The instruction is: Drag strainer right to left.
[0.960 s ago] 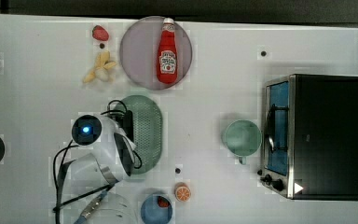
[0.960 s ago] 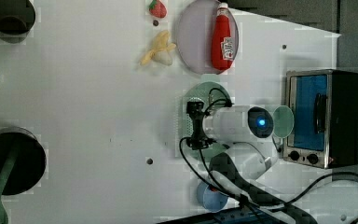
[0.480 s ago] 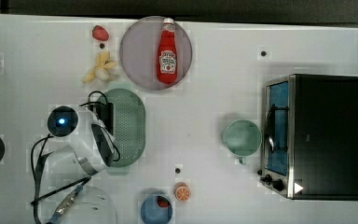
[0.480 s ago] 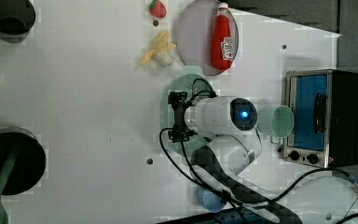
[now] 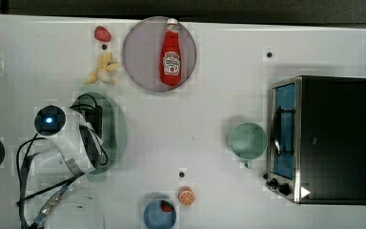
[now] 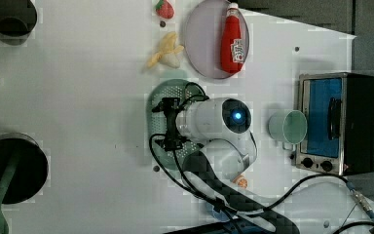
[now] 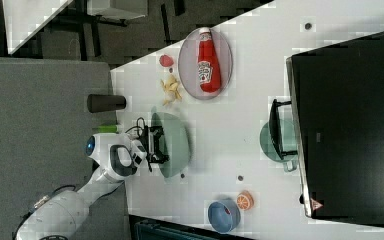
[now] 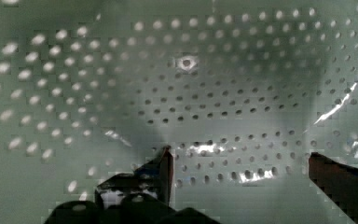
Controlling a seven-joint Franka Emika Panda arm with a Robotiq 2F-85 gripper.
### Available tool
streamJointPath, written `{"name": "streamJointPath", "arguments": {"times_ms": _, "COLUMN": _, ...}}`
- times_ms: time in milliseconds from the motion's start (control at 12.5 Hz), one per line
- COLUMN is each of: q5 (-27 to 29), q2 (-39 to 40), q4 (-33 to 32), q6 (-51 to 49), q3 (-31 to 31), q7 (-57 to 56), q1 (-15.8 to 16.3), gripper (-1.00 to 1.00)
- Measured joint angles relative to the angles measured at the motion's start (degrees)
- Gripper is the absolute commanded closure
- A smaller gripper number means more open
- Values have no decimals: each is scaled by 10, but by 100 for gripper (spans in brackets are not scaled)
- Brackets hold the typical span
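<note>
Lab tabletop with toy kitchenware

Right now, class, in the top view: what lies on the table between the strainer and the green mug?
Nothing: in the top view the white table is bare between the strainer and the green mug; a small dark dot sits nearer the picture's bottom, off that line.

**What sits on my white table**

My white table carries, in the top view, the mint-green strainer at centre left. A grey-lilac plate is at upper centre, with a banana and a strawberry to the top view's left of it. The green mug stands just beside the toaster oven at right. A blue bowl and an orange half lie at lower centre.
</note>
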Motion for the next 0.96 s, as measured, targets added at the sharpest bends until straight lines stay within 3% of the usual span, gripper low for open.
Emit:
{"name": "streamJointPath", "arguments": {"times_ms": 240, "q5": 36, "q2": 14, "q4": 32, "q6": -2, "q3": 13, "q7": 1, "q1": 6, "gripper": -100}}
{"name": "streamJointPath", "arguments": {"times_ms": 960, "q5": 57, "q2": 38, "q4": 77, "q6": -2, "q3": 11, "q7": 2, "q1": 54, "gripper": -100}}
